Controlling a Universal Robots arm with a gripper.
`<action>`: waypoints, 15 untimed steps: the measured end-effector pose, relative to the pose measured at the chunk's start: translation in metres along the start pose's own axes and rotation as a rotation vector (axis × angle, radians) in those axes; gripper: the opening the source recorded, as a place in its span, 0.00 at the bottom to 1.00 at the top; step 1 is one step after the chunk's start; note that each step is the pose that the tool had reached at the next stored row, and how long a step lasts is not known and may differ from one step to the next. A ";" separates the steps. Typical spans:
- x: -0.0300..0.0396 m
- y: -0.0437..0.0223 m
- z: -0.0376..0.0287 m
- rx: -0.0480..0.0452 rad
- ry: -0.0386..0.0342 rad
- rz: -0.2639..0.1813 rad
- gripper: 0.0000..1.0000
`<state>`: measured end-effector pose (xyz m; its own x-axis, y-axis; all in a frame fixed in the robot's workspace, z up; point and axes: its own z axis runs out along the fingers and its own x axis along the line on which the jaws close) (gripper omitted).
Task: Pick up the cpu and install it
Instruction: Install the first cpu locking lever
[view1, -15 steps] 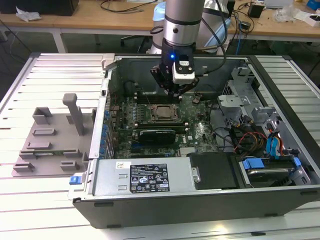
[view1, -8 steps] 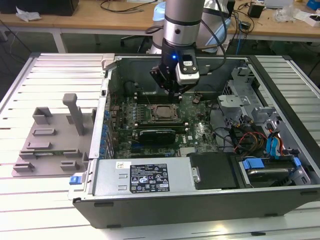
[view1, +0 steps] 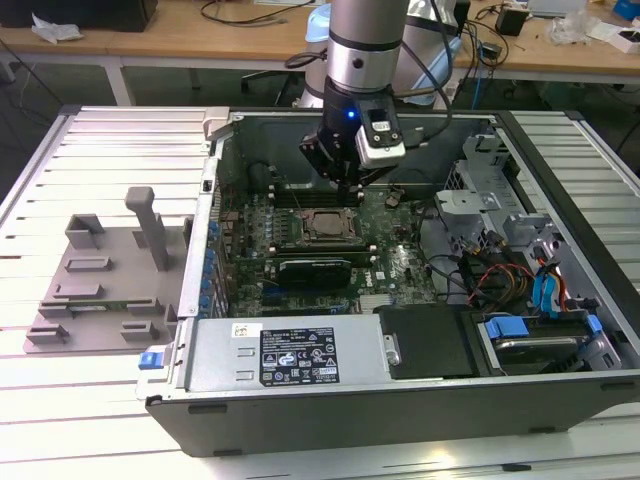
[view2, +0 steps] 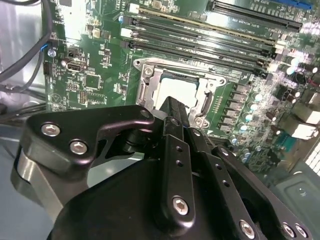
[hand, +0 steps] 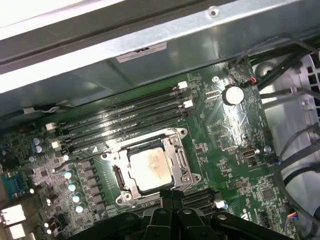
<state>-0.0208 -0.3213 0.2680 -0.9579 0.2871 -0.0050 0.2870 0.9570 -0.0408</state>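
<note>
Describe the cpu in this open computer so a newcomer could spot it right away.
Look inside the open computer case at the green circuit board. Beside the long black memory slots sits a metal frame, with the cpu lying flat inside it. It is the only plain silvery square among dark slots and tiny parts.

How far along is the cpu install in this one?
Done, by the look of it: the cpu lies inside the socket frame on the motherboard, as both wrist views show. In hand: the gripper hangs just above that socket, inside the open case. Left: I cannot tell whether the frame is latched over the cpu.
</note>
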 end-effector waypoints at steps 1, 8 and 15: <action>0.0000 0.0000 0.0000 -0.0001 -0.0004 -0.010 0.11; 0.0000 0.0000 0.0000 -0.0005 -0.0034 -0.084 0.11; 0.0000 0.0000 0.0000 -0.0008 -0.0058 -0.145 0.11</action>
<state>-0.0208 -0.3213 0.2680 -0.9893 0.1455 -0.0049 0.1456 0.9885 -0.0408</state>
